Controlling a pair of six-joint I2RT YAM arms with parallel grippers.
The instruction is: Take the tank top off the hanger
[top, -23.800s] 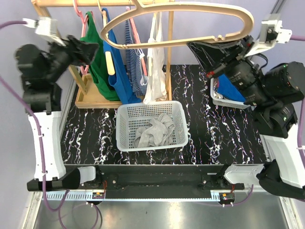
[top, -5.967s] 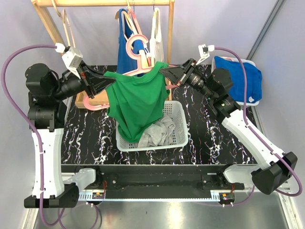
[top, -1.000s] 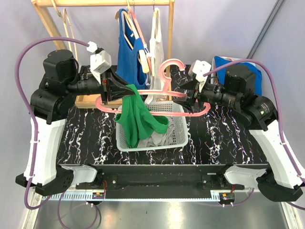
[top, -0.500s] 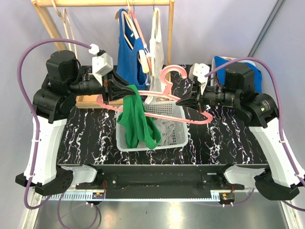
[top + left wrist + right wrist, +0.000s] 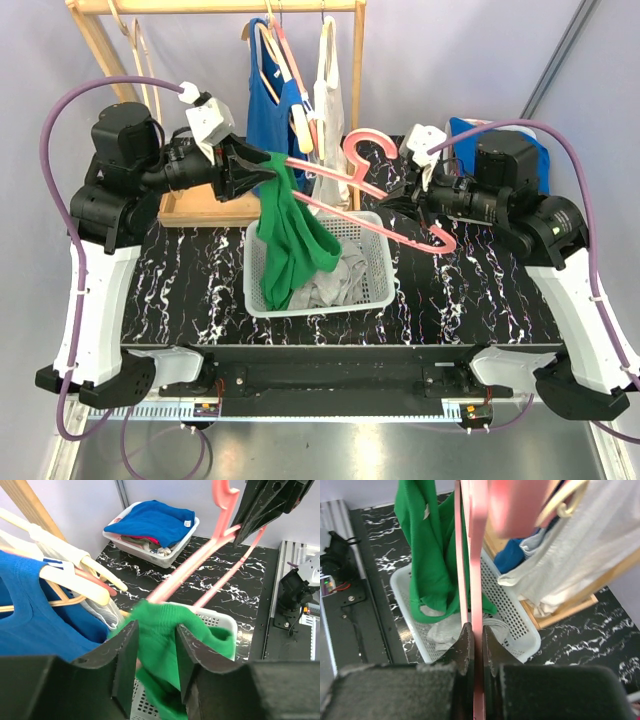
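While the green tank top (image 5: 290, 240) hangs in a bunch over the 9 o'clock side of the white basket (image 5: 330, 305), we judge the removal to be in its last stretch. Its upper fold lies between the open fingers of the left end effector (image 5: 258, 168), which do not grip the cloth. From that bunch the pink hanger (image 5: 190, 567) slants away toward 4 o'clock, and the right end effector (image 5: 476, 632) is clenched on its bar below the hook. One hanger tip lies at the gathered fabric; we cannot tell whether it is inside a strap or only touching. Next, we think, the hanger must slide off toward 3 o'clock until that tip is free, with the top dropped into the basket on the counter (image 5: 470, 300).
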